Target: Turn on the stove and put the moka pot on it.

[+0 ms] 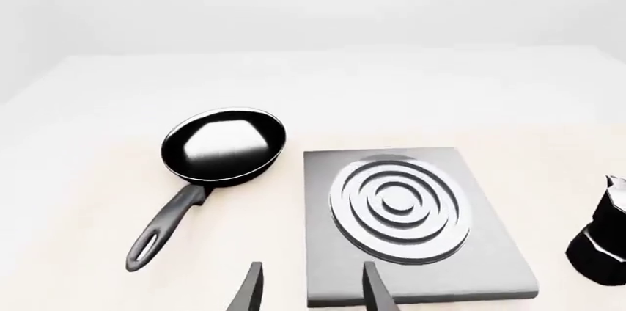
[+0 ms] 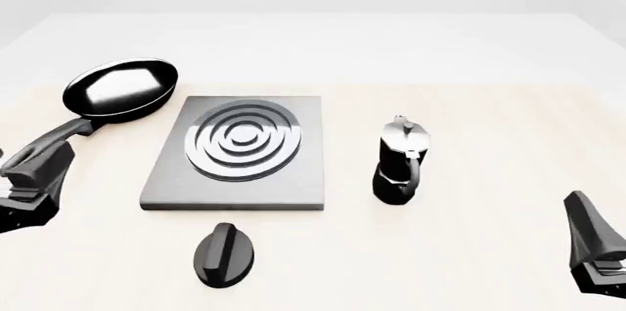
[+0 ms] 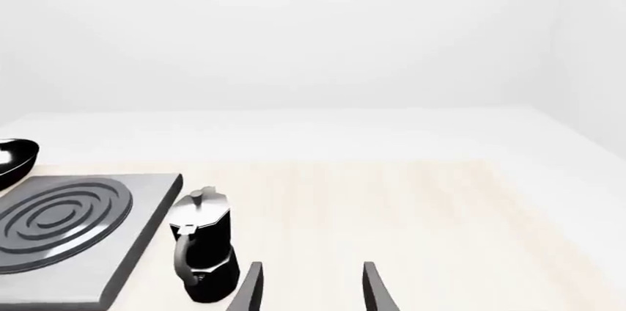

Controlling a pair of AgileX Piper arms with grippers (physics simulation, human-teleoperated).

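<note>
Stove (image 2: 168,186) lay flat near the middle of the pale desk (image 2: 470,252), silver burner rings (image 2: 242,141) on its grey plate. Separate black oval knob (image 2: 224,252) sat on the desk just in front of the plate, apart from it, on the side nearest the arms. Moka pot (image 2: 399,161) stood upright on the desk to the right of the stove, near it but not touching, silver lid on top and handle turned toward the arms. Black frying pan (image 2: 119,89) rested beyond the plate's far left corner, its handle running toward the left arm.

Left gripper (image 1: 311,289) hung off to the left of the stove in the left wrist view, fingers (image 1: 251,293) spread well apart with nothing between them. In the front view only a dark part of that arm showed at the left border, close to the pan handle; contact there could not be told. Right gripper (image 3: 311,289) was likewise spread wide and empty, seen in the right wrist view with the moka pot just off to one side of its fingertips and the stove beyond that. From the front, right arm barely entered at the lower right corner, well apart from the pot.
</note>
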